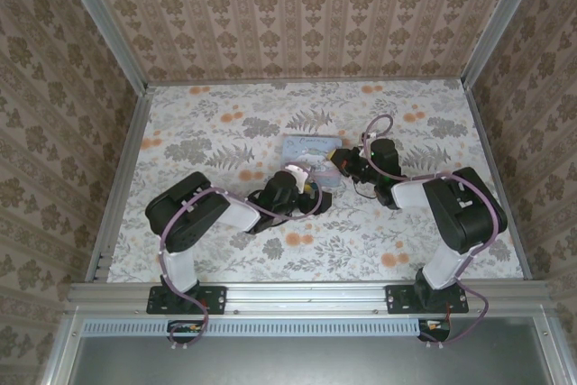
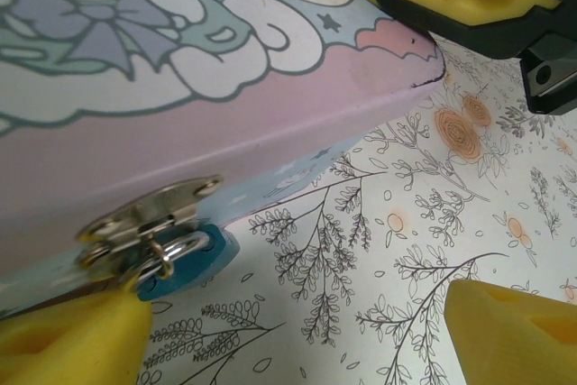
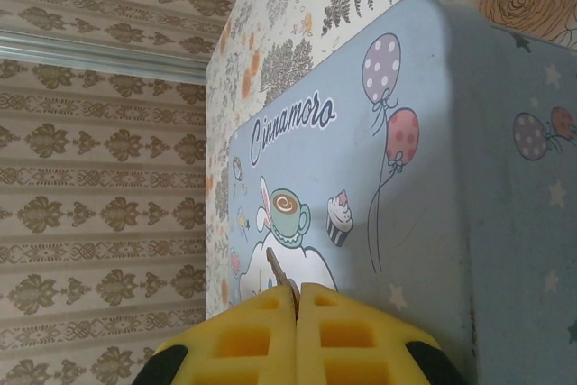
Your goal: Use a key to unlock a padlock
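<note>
Key-to-lock approach: right gripper (image 3: 296, 313) pinches the key (image 3: 278, 270), left gripper (image 2: 293, 326) stands open beside the padlock (image 2: 187, 263), and insertion likely needs fine alignment.

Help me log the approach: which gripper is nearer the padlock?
Left. The left gripper is open just before the padlock; the right gripper, shut, is over the tin.

Damask-papered walls (image 1: 297, 15), floral tabletop (image 1: 225, 123)

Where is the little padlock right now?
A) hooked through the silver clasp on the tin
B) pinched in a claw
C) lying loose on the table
A: the padlock has its shackle looped through the silver clasp on the tin.
</note>
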